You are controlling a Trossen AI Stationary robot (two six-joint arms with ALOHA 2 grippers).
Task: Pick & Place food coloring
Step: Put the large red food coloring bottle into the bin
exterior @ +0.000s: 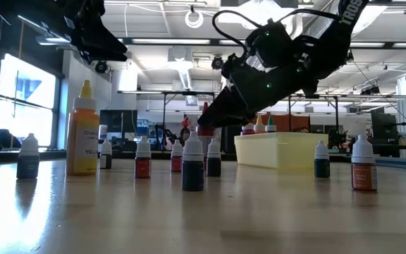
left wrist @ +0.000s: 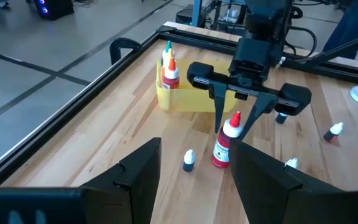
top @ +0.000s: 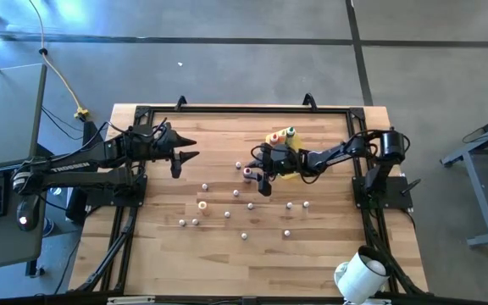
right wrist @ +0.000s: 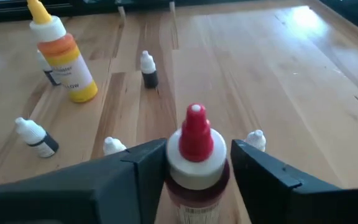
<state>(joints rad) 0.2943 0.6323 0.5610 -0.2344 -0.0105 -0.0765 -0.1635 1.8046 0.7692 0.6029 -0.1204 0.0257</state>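
A red-capped food coloring bottle sits between the fingers of my right gripper, left of the yellow tray. The tray holds a few upright bottles. Several tiny pale bottles and a taller orange-labelled one stand scattered on the wood in front. My left gripper hangs open above the table's left part, clear of everything, and faces the right gripper. My right gripper is closing its two fingers around the red-capped bottle at the white shoulder just under the cap. The fingers slant down from the table's right side. The bottle is nearly upright. Whether its base is on the wood or just above it, I cannot tell.
A black frame rail borders the table. A white object lies at the near right corner. Small bottles stand close below the right gripper. Bare wood shows on the table's left and near parts.
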